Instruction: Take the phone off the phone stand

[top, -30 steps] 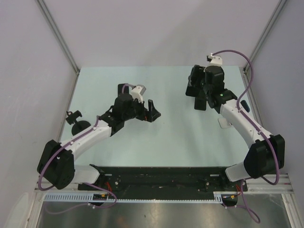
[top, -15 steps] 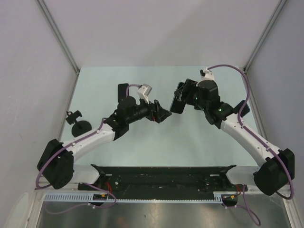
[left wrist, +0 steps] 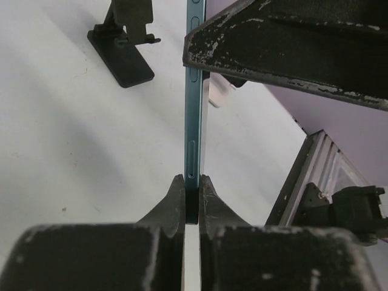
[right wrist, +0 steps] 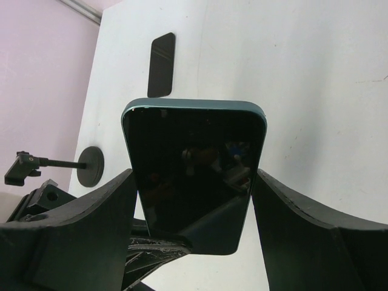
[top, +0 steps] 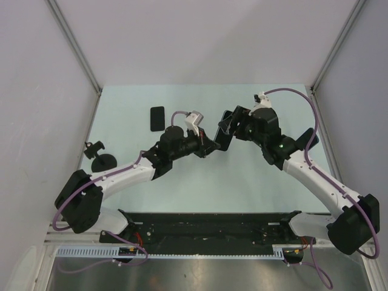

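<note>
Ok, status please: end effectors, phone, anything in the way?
Left end effector shut on phone edge. Right end effector shut on same phone, above table. Second phone flat on table, apart.

The left arm [top: 121, 177] stretches from its base forward and to the right, raised and bent at the elbow. Its claw [left wrist: 191, 185] is pinched tight on the thin bottom edge of the phone [left wrist: 195, 91]. The right arm [top: 315, 179] bends inward with its wrist turned left, and its claw [right wrist: 194, 182] clasps the same phone by both long sides. The two claws meet nearly nose to nose.
</note>
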`<state>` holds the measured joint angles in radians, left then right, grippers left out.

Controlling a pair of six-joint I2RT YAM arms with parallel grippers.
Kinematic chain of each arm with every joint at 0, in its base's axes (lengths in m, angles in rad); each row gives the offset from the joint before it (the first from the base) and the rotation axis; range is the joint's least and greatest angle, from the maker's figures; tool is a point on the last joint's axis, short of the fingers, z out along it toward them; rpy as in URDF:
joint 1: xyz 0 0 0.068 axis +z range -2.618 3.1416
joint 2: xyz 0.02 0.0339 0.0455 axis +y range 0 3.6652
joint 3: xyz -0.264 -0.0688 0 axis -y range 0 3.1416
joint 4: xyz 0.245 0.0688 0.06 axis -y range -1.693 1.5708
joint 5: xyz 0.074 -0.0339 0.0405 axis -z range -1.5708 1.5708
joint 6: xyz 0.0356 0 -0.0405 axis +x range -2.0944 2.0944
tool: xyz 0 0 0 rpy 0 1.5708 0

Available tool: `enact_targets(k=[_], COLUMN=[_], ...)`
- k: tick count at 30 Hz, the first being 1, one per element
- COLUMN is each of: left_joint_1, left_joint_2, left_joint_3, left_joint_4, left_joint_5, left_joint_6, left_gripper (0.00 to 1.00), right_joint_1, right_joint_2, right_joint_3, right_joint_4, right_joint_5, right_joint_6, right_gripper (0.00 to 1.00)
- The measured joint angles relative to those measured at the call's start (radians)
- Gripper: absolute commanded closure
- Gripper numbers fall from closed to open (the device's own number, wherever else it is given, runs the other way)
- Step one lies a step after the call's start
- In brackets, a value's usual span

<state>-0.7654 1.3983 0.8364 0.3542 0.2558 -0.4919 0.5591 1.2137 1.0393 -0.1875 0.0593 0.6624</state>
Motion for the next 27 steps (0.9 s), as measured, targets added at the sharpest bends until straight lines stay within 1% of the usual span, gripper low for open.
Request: enact_targets(k=[3,4,5,6,7,9,10,11,13,16,21,27], left_joint_1=[-0.002,-0.002,-0.002,-0.003,-0.003,-0.004,-0.004,-0.003,0.015,0.071,0.203,0.386], left_joint_2=[0.000,0.000,0.000,0.000,0.000,0.000,0.000,0.000,0.000,0.001,0.018,0.100], left_joint_3=[0.002,0.002,0.002,0.002,0.002,0.002,0.002,0.002,0.002,-0.004,-0.006,0.009], left_joint_4=[0.014,0.018,0.022,0.024,0.026,0.026,0.026,0.021,0.006,0.000,-0.005,-0.029], left_joint_5=[0.003,0.005,0.005,0.005,0.004,-0.002,-0.009,-0.024,-0.036,-0.042,-0.043,-0.027], left_joint_6=[-0.006,-0.006,-0.006,-0.006,-0.006,-0.006,-0.005,-0.005,-0.008,-0.024,-0.035,-0.031], left_gripper=[0.99,0.99,1.00,1.00,1.00,0.99,1.00,1.00,1.00,1.00,0.99,1.00], right_joint_1=[-0.005,-0.007,-0.010,-0.014,-0.020,-0.030,-0.034,-0.040,-0.054,-0.071,-0.086,-0.122], right_joint_2=[-0.008,-0.011,-0.014,-0.015,-0.018,-0.021,-0.024,-0.029,-0.042,-0.072,-0.133,-0.196], right_joint_3=[-0.002,-0.002,-0.003,-0.004,-0.006,-0.009,-0.009,-0.010,-0.010,-0.010,-0.015,-0.051], right_joint_4=[0.006,0.006,0.006,0.006,0.007,0.007,0.006,0.006,0.006,0.000,-0.031,-0.059], right_joint_5=[-0.005,-0.006,-0.010,-0.016,-0.022,-0.032,-0.035,-0.037,-0.035,-0.017,0.024,0.047], right_joint_6=[-0.001,-0.002,-0.002,-0.002,-0.002,-0.003,-0.002,-0.006,-0.011,-0.035,-0.077,-0.108], right_gripper=[0.73,0.51,0.40,0.32,0.21,0.11,0.03,0.00,0.00,0.00,0.00,0.00])
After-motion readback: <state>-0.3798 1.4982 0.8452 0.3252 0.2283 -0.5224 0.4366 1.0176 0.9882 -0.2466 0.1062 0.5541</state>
